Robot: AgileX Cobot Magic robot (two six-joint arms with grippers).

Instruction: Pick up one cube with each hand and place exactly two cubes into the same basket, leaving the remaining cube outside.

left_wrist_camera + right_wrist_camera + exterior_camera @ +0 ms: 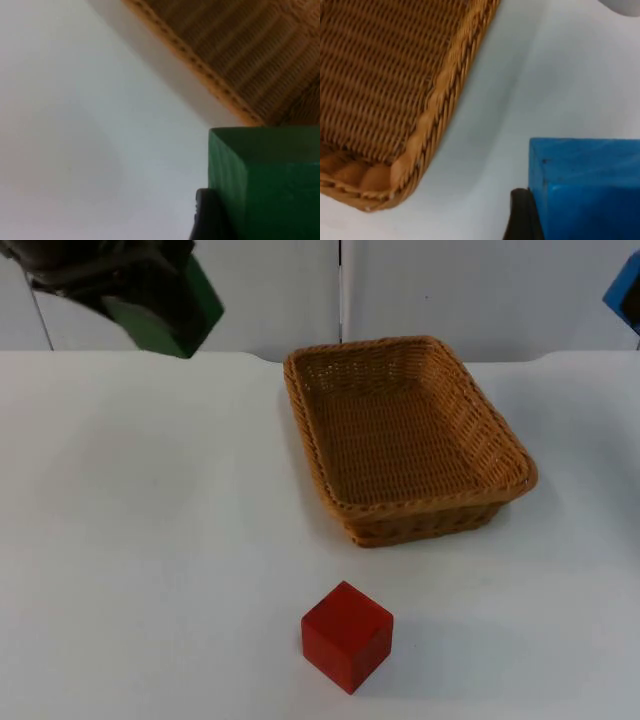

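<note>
Upper left of top view: left gripper raised w/ green cube clamped in it; blue cube at upper right edge. Basket sits centre-right, nothing in it; red cube at bottom centre on table.

Left wrist view: fingers closed on green cube, basket rim near.

Right wrist view: right gripper closed on blue cube, basket beside.

Step, as I judge: both picked, carry phase. Next: bring each over basket, then release; red stays out.
</note>
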